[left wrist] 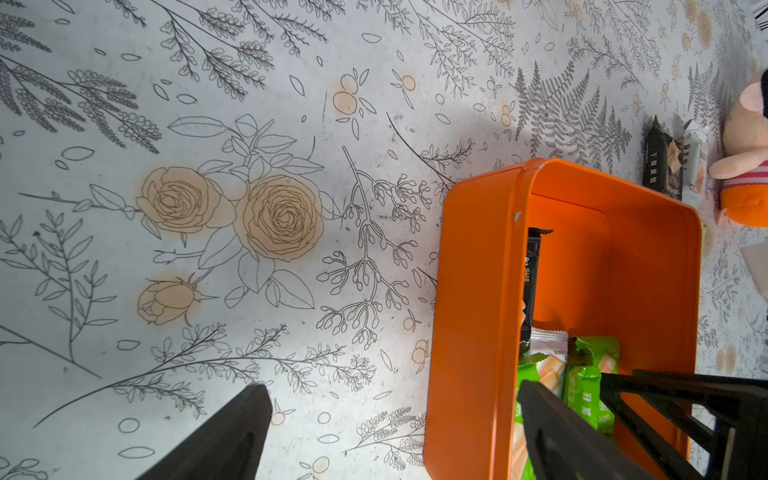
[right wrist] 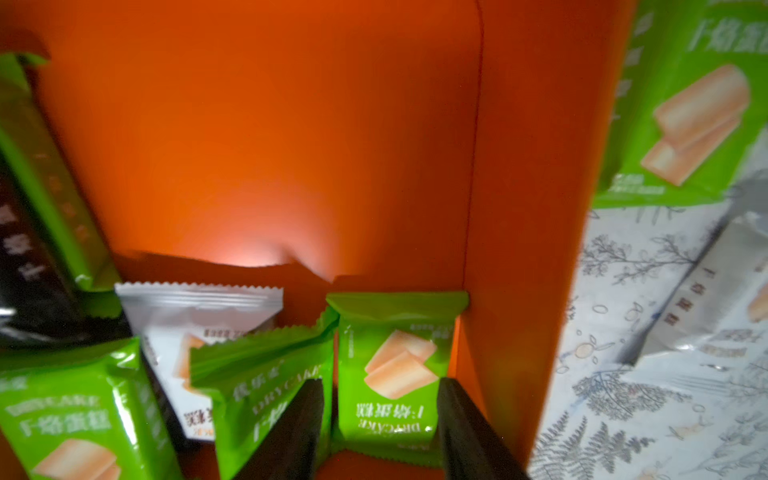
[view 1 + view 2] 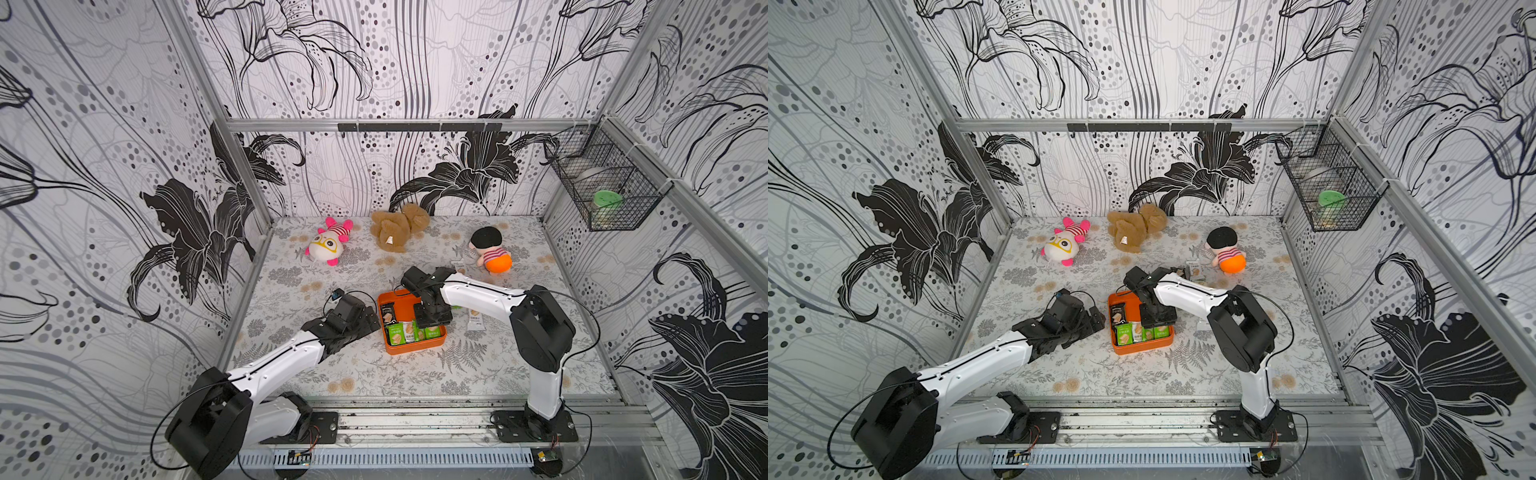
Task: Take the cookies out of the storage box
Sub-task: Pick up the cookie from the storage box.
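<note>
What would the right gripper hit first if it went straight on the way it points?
The green packet lying between the fingers of the right gripper, beside the box wall; the jaws straddle it. Under it, probably the box floor, though depth is hard to judge.

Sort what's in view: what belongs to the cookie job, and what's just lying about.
Job: storage box; cookies in it; loose cookies already out on the table; right gripper straddling a green packet.
Lying about: pink plush; brown bear; doll in orange shorts; wire basket.
</note>
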Motion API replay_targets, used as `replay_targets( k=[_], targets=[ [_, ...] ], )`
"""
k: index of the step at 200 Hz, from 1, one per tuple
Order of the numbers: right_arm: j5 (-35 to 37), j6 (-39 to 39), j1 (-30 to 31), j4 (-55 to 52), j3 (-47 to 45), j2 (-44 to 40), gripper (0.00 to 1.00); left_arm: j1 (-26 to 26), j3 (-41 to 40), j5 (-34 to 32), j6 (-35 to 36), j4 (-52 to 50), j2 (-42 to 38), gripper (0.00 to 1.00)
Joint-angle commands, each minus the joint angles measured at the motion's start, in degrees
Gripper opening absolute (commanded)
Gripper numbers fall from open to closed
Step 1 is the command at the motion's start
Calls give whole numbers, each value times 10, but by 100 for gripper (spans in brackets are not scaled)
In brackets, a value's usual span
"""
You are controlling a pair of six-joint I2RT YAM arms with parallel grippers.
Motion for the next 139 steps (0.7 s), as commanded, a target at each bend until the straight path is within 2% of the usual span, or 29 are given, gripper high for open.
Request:
replay_targets(
  k=[1,99,139],
  targets=[
    [10,11,2,-13,15,13,46,8,6,-3,22,-8,2,97],
    [-9,24,3,32,12,40,43,21,28,5,41,-17,21,97],
    [5,8,3,30,68,65,43,25,31,9,46,-18,24,97]
  ],
)
